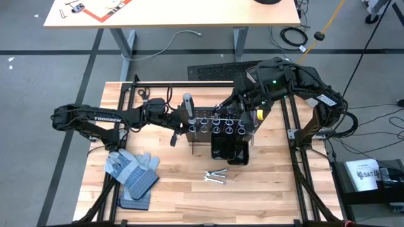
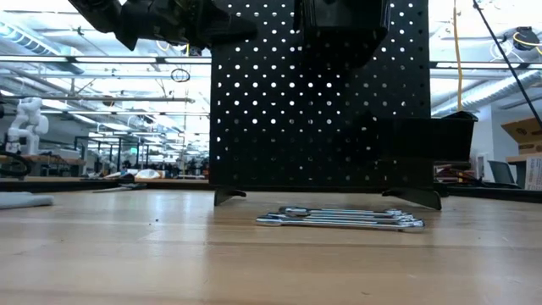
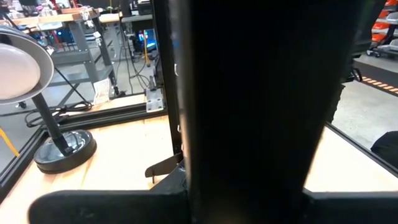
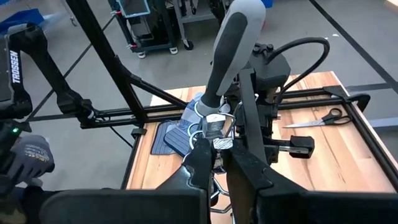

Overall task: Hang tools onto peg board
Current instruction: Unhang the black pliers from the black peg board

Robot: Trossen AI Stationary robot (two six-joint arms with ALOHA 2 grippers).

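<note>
I see the right tool point(image 4: 216, 163) closed at the ring row of the peg board point(image 1: 218, 129), which stands mid-bench. The grey-handled screwdriver point(image 4: 227, 53) sits upright in a ring. The left tool point(image 1: 176, 123) is closed beside it; I cannot see anything held. Wrenches point(image 1: 216, 176) lie on the bench point(image 1: 265, 195). Risk: either arm nudging the board, tipping it.
</note>
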